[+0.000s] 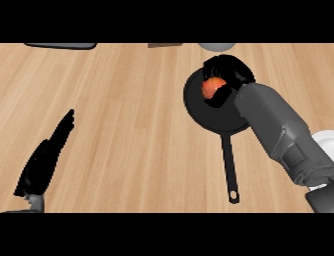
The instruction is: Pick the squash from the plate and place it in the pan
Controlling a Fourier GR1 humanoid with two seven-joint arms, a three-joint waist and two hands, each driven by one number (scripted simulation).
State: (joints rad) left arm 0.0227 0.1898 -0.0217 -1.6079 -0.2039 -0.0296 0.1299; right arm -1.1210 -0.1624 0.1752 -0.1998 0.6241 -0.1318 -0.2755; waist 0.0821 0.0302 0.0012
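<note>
Right hand (227,75) curled round orange squash (213,87), over pan (214,117) for drop; plate (331,140) at right edge; left hand (46,159) resting, fingers straight, on surface (126,125)

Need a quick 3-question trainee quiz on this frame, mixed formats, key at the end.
1. True or false: the squash lies on the plate.
2. Which hand is over the pan? A) left hand B) right hand C) neither
3. Fill in: the pan's handle points toward the view's ______ edge.

Key
1. False. The orange squash is over the pan, with the right hand curled round it; the white plate sits at the view's right edge, partly hidden by the forearm.
2. B. The left hand rests open at lower left, apart from the pan.
3. Lower.
</note>
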